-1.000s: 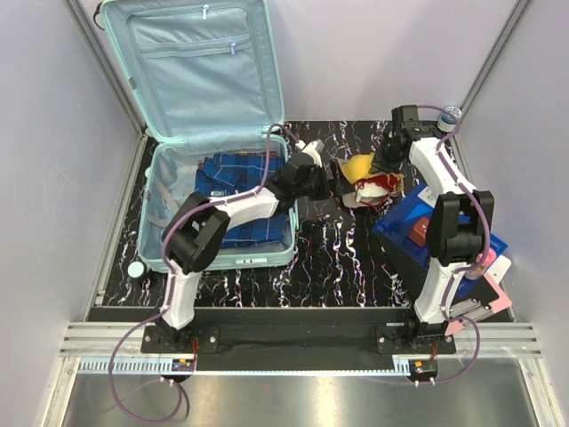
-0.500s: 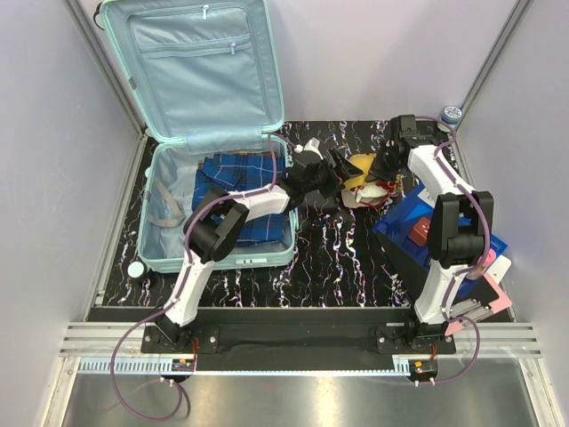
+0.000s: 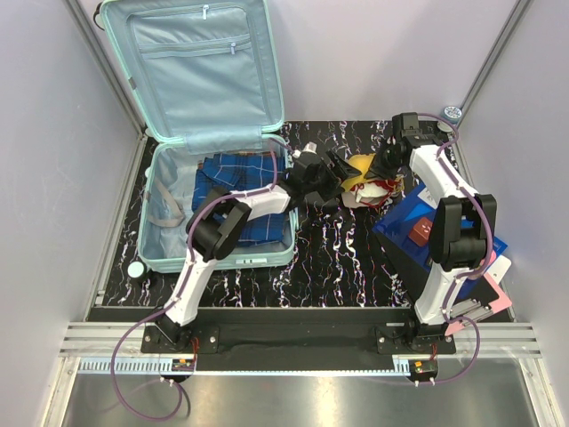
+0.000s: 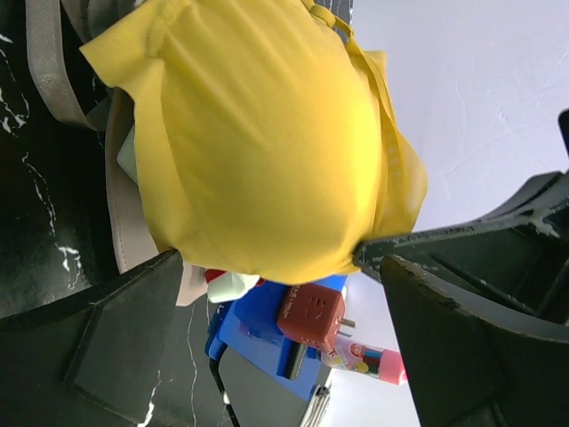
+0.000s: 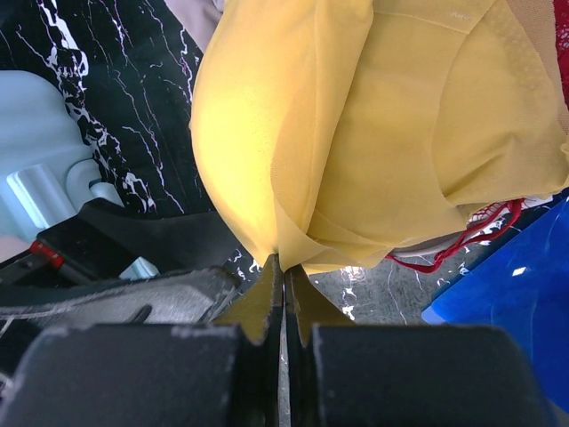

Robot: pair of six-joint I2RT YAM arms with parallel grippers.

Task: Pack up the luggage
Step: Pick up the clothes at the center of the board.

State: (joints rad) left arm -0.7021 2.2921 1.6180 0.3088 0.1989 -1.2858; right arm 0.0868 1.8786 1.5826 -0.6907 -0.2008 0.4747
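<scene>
Upper left, the open luggage [image 3: 160, 213] already holds a plaid cloth [image 3: 218, 178]. Centre right, the right gripper [image 5: 284, 267] pinches a yellow garment [image 5: 356, 133], the wide-open, empty left gripper [image 4: 267, 258] flanking it. Most packing appears undone.

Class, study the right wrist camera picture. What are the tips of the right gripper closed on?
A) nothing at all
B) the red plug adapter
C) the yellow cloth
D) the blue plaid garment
C: in the right wrist view the right gripper has its fingertips pressed together on the lower edge of the yellow cloth, which bunches to a point right at the tips.
</scene>
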